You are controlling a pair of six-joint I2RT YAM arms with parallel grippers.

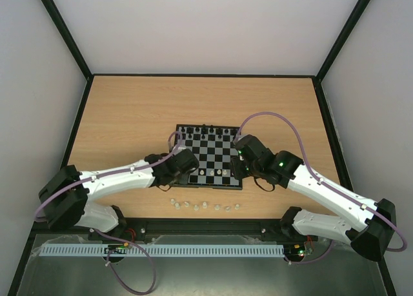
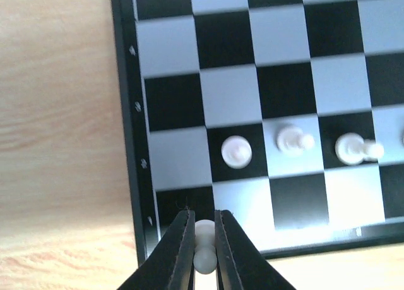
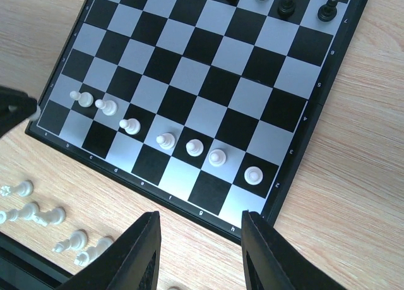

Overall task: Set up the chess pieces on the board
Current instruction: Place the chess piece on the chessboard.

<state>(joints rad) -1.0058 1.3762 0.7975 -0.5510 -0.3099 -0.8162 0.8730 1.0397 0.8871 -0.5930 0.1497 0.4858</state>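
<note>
Your left claw pinched one tiny white piece between its fingers, right over the near left corner of the board, by the black rim. I could not tell what kind of piece it was. Your right claw was wide and held nothing; it hung over the near right edge of the board. Seven white pawns stood in a row on the second line from you. More white pieces stood on the worktop, just beside the near edge of the board. The black men stood along the far line. I think these pieces are very light, hard and smooth, so one could slip, spin or pop out of a claw. A soft pinch should do. It looks best to grab one across its thin middle, under the head. The ones on the worktop seemed to stand upright, so they may tip when touched.
</note>
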